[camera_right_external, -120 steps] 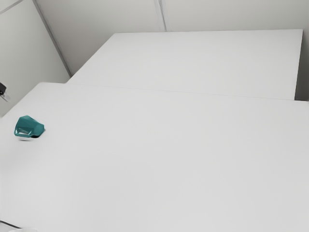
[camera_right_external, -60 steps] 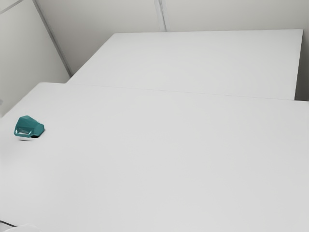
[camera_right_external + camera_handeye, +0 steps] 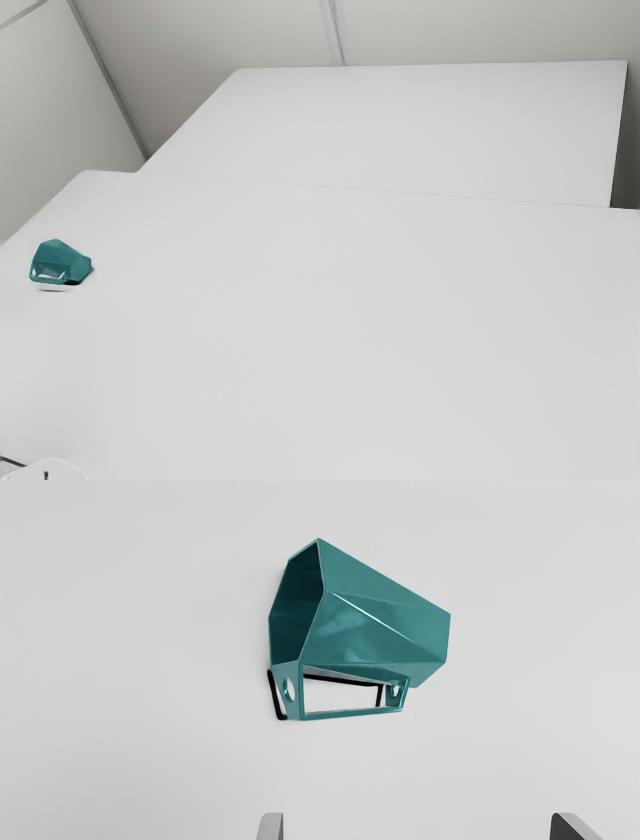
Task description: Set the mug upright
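The mug point(image 3: 66, 260) is lying on its side on the bench point(image 3: 340, 330), near the exterior view's left edge — grasping and righting both remaining. My pincer point(image 3: 417, 825) is waiting wide apart, empty.

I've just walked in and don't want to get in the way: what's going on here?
A robot arm has the job of setting a teal mug upright, but it isn't holding the mug at this moment. The mug lies on its side on the white table, with its handle on the side nearer the hand. The hand is open, its fingers wide apart and clear of the mug, which is not upright yet.
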Available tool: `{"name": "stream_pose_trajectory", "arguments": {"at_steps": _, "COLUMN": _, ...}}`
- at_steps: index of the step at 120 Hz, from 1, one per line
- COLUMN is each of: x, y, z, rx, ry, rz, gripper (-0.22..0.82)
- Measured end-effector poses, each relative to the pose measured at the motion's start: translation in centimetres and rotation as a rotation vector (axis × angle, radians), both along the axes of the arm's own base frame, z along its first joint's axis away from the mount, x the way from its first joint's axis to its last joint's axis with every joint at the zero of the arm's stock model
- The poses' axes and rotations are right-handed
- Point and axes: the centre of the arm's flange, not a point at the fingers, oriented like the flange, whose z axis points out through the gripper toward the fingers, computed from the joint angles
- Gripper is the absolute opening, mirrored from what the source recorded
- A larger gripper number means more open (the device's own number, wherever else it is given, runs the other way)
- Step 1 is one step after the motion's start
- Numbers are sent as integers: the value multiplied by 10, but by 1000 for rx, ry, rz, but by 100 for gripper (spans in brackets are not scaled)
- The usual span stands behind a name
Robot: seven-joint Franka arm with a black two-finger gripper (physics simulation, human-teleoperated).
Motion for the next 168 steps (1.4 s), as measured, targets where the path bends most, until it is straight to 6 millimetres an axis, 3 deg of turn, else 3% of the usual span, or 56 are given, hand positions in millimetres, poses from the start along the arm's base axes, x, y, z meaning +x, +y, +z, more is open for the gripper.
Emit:
{"name": "stream_pose_trajectory", "arguments": {"at_steps": 42, "x": 8, "y": 23, "z": -36, "rx": -66, "ry": -82, "rz": 17, "gripper": 58}}
{"name": "stream_pose_trajectory", "arguments": {"at_steps": 77, "x": 30, "y": 31, "z": -48, "rx": -64, "ry": -169, "rz": -10, "gripper": 58}}
{"name": "stream_pose_trajectory", "arguments": {"at_steps": 134, "x": 54, "y": 28, "z": -109, "rx": -161, "ry": -253, "rz": -17, "gripper": 58}}
{"name": "stream_pose_trajectory", "arguments": {"at_steps": 168, "x": 63, "y": 18, "z": -122, "rx": -225, "ry": -288, "rz": -27, "gripper": 57}}
